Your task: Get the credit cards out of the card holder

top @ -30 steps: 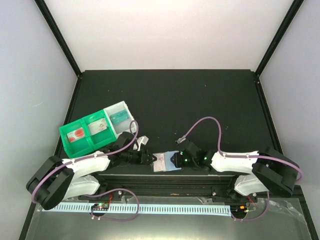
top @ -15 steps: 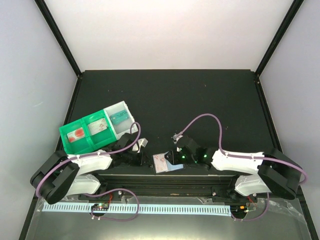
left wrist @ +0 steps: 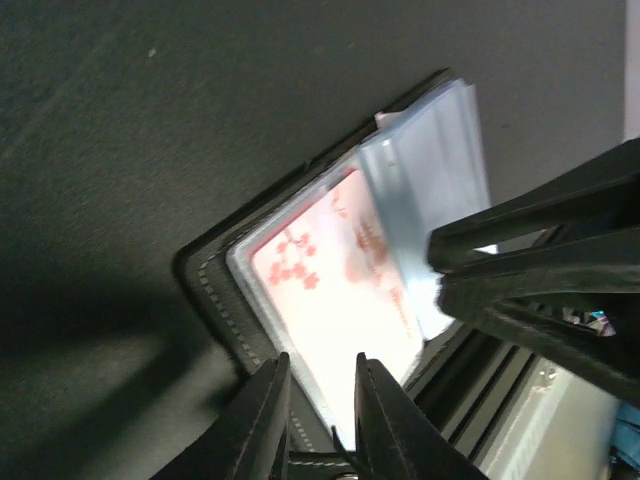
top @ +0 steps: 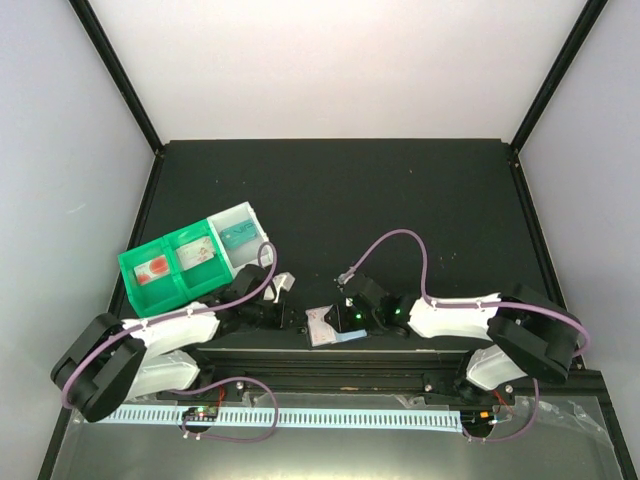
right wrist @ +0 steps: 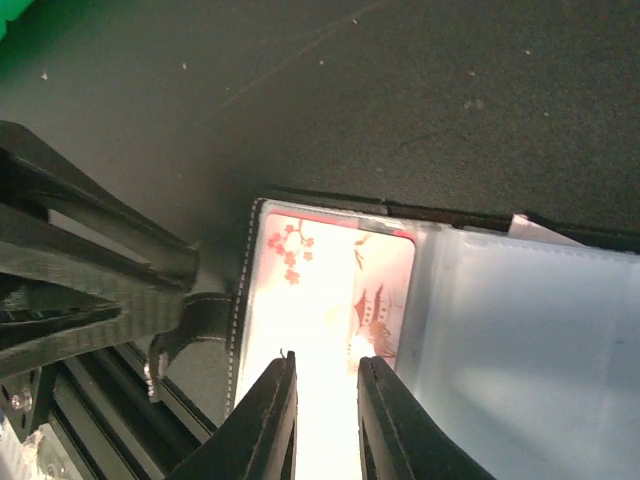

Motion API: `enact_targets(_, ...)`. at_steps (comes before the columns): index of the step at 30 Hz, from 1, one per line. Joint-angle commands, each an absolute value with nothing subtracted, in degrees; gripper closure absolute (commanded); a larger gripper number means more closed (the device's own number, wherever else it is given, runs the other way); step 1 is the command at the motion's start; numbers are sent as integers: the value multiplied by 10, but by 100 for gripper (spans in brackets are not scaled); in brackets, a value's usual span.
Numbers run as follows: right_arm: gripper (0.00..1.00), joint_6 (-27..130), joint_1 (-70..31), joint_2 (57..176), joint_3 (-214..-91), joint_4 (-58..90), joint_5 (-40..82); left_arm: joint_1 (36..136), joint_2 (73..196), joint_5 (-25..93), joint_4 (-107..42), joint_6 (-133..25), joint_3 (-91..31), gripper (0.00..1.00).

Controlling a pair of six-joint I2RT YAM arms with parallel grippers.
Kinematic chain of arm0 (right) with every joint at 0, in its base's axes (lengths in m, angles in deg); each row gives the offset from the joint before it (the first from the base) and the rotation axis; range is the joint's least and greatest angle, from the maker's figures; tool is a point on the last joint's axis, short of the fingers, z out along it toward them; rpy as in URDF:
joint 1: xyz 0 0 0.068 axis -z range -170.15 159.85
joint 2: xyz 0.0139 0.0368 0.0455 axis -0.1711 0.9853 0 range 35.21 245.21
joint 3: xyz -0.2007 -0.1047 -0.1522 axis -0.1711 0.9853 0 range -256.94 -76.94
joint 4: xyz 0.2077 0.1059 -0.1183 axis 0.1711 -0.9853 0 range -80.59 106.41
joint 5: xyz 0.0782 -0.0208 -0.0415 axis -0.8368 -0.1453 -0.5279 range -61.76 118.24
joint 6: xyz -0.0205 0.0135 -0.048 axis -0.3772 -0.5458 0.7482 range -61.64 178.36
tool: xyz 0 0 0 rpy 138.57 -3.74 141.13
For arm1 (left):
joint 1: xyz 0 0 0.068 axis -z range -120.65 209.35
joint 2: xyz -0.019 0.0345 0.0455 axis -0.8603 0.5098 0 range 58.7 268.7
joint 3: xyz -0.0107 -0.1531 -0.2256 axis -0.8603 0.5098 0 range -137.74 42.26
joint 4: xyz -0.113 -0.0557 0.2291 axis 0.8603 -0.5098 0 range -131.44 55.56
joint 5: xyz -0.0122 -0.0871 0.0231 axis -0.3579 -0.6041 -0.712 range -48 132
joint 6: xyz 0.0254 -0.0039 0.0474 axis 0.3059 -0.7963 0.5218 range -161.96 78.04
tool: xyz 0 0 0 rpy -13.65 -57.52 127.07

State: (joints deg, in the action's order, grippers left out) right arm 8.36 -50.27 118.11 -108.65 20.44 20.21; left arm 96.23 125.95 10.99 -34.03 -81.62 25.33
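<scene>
While your left gripper (left wrist: 322, 378) backed off and came back in, the card holder (top: 322, 327) barely budged.
It's lying open at the near edge of the table (top: 420, 210), between both arms. Your right gripper (right wrist: 322, 372) has crept in, jaws narrow, tips over the blossom card (right wrist: 330, 290); left is narrow at the dark edge. Can't tell if either actually grips. Card's still sleeved, so nothing's out yet.
</scene>
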Motion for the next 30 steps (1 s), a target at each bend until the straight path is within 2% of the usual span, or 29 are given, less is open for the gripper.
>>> enact_targets(1, 81, 77, -505, 1185, -1075, 220, 216, 965, 1241, 81, -321, -824, 233, 79)
enact_targets(12, 82, 77, -507, 1192, -1067, 220, 225, 965, 1336, 46, -225, -838, 254, 89)
enact_targets(24, 80, 76, -507, 1198, -1066, 216, 229, 967, 1361, 98, -261, -818, 260, 98)
enact_targets(30, 80, 74, -507, 1219, -1075, 217, 219, 966, 1371, 99, -227, -828, 274, 99)
